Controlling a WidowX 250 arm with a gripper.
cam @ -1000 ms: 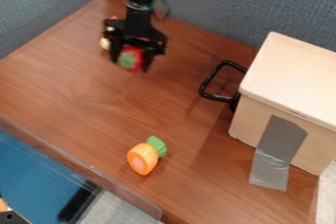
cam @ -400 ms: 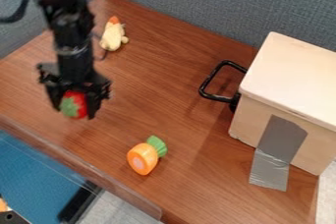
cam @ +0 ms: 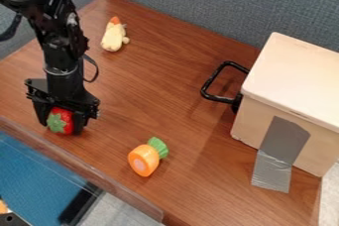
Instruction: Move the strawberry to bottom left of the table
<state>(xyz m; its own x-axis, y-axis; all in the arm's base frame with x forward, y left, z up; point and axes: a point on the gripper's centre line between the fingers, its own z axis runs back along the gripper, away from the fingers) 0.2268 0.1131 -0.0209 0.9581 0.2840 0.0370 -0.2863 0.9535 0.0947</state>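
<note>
Wood-grained tabletop [cam: 165,86] surrounds the toy carrot [cam: 138,161]. Left of the carrot and a little farther back, the gripper [cam: 62,125] pinches the strawberry [cam: 60,121] between its fingers; likely light, stiff and smooth, best held across its wide middle, lest it slip. Well behind the carrot lies a pale toy [cam: 113,37]; right of the carrot, a box [cam: 288,84].

The table [cam: 175,88] looks like smooth wood, the partition [cam: 198,9] like rough matt cloth.
</note>
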